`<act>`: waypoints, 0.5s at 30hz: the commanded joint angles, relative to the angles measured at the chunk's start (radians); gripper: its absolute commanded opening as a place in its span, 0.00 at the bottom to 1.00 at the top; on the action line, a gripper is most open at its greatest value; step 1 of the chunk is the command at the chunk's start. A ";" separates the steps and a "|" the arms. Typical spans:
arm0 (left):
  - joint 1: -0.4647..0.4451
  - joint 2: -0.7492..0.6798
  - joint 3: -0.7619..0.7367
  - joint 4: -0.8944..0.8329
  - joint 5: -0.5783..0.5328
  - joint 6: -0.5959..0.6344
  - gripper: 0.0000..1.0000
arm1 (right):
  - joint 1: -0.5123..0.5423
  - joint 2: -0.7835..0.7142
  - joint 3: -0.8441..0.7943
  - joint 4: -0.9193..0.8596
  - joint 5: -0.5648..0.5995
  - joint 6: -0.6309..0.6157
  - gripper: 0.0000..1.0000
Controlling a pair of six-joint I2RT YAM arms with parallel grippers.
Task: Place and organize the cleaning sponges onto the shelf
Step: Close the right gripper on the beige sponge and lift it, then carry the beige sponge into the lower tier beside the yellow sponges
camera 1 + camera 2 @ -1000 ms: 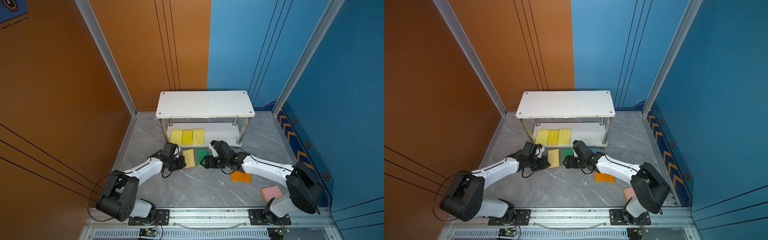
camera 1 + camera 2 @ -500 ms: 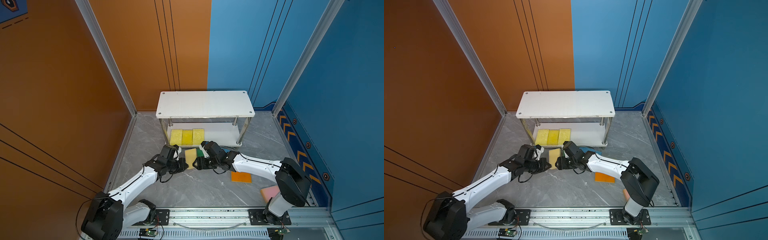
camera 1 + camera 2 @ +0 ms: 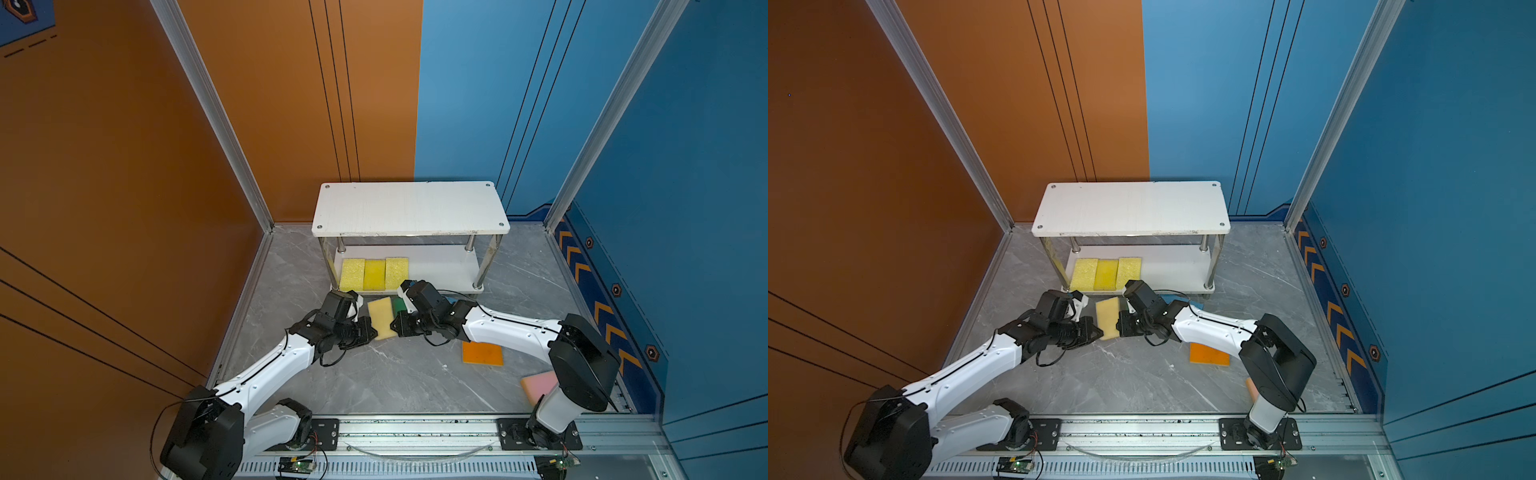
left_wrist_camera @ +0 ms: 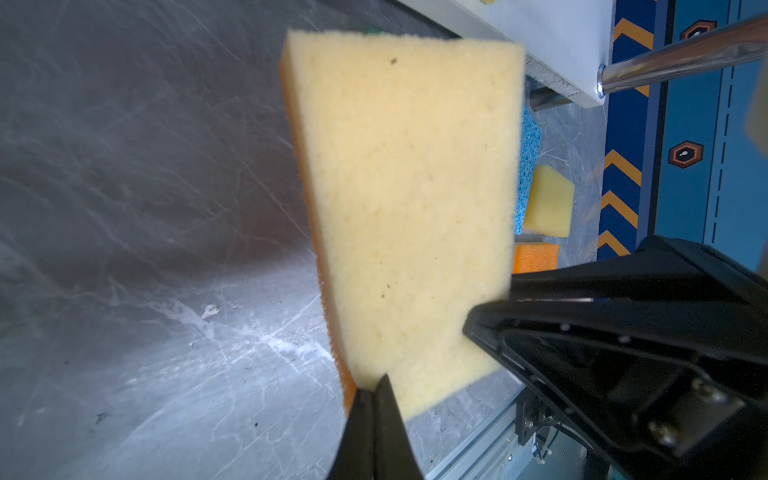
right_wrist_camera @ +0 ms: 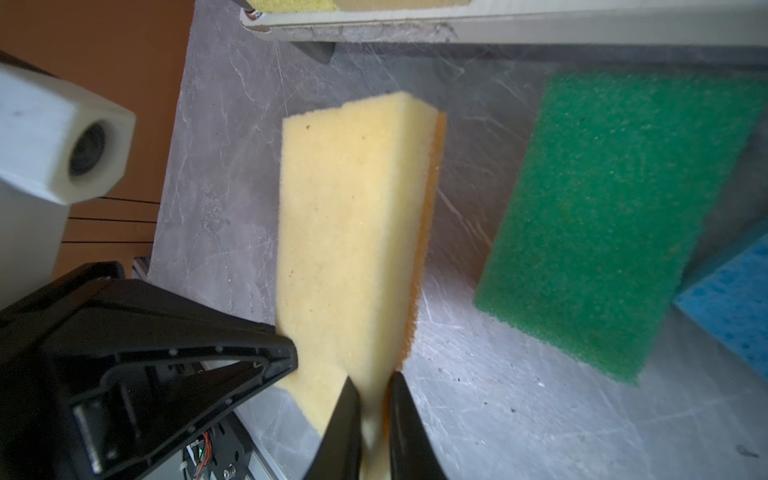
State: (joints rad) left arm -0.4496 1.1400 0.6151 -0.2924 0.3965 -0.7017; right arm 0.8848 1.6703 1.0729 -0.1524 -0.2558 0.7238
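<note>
Beige sponge (image 3: pixel 380 318): tilted up, likely mid-handover between arms
Left jaws: pinching one near corner
Right jaws: pinching the other

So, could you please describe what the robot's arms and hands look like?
The left arm and right arm have smooth white links, bulky black joints and thin black cables. The left hand and right hand are angular black plastic with slim tapering fingers.
</note>
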 commanded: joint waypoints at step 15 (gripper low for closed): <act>0.039 -0.174 0.044 -0.126 0.023 -0.011 0.72 | -0.112 -0.270 -0.088 -0.066 0.231 -0.048 0.02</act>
State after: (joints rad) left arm -0.4313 1.0065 0.6338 -0.3637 0.4015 -0.7261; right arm 0.8162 1.4506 0.9981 -0.1791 -0.1001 0.7055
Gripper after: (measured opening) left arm 0.713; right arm 0.048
